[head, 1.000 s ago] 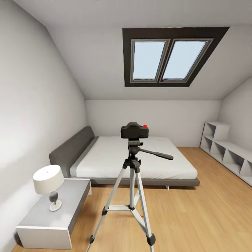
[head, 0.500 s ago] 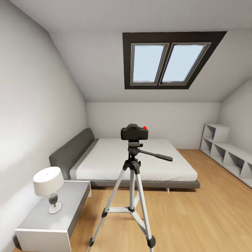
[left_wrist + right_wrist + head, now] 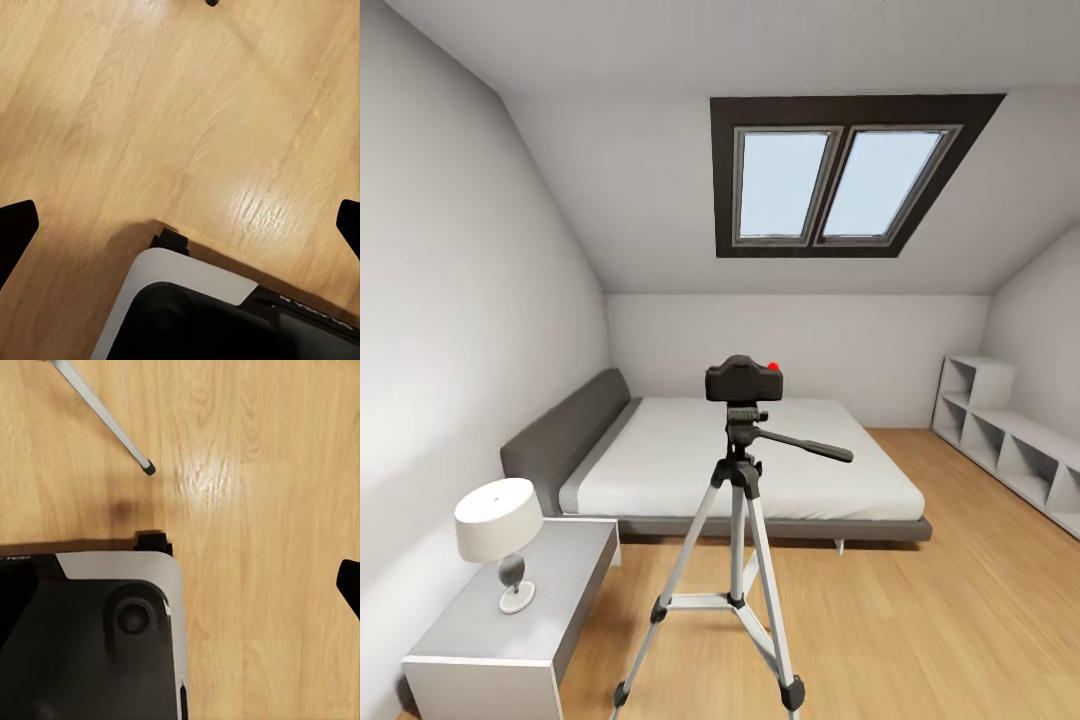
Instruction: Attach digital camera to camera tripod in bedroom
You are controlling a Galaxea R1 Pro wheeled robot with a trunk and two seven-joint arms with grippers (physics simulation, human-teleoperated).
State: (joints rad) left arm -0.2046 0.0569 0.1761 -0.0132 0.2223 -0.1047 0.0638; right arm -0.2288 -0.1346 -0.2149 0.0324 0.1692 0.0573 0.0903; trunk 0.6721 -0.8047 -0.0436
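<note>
Where the light wood floor (image 3: 960, 600) lies bare in front of the bed (image 3: 760, 460), one camera tripod (image 3: 735, 560) stands on three slim silver metal legs with black joints and rubbery black feet, and one digital camera (image 3: 744, 380) sits on top of its black head, a small boxy black body with a hump and one bright red round button. A long black pan handle (image 3: 805, 444) sticks out from the head toward the white cube shelves (image 3: 1010, 440). Behind the tripod the double bed has a smooth white mattress and a grey headboard; above it one dark-framed skylight (image 3: 840, 180) holds two panes in the sloped white ceiling. Beside the tripod, against the wall, one low grey nightstand (image 3: 510, 620) carries one lamp (image 3: 500, 530) with a drum-shaped white shade. From the left wrist camera, the left gripper (image 3: 180, 225) shows two dark fingertips far apart over glossy planks and the robot's white-and-black base (image 3: 187, 300). From the right wrist camera, one tripod leg and foot reach the floor beside the base; of the right gripper (image 3: 349, 585) both dark fingertips are visible, far apart.
</note>
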